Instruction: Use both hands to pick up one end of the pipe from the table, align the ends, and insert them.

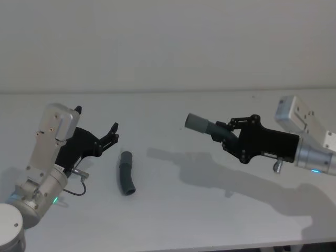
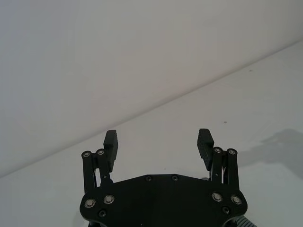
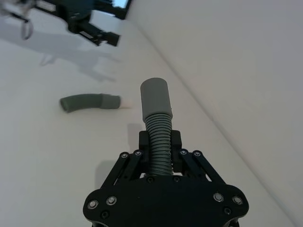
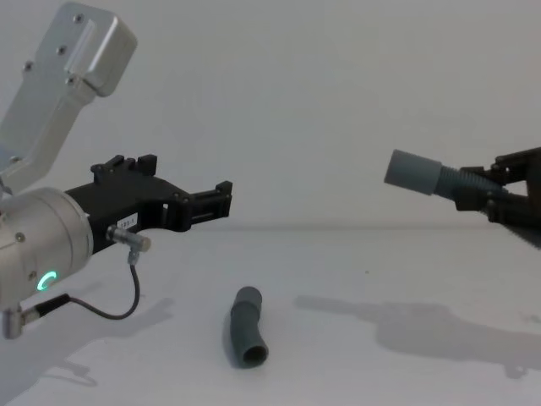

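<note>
One dark grey pipe piece [image 1: 126,179] lies bent on the white table [image 1: 210,220], left of centre; it is also seen low in the chest view [image 4: 245,326]. In the right wrist view this lying piece [image 3: 90,101] shows a grey cuff. My left gripper [image 1: 96,119] hovers open just left of it, nothing between its fingers [image 2: 204,142]. My right gripper [image 1: 223,131] is raised above the table on the right, shut on the second pipe piece [image 3: 158,137]. Its smooth grey cuff [image 1: 197,123] points toward the left arm.
A plain pale wall rises behind the table's far edge [image 1: 168,93]. A thin black cable [image 1: 79,184] loops below the left wrist. Bare table lies between the two arms and under the right gripper.
</note>
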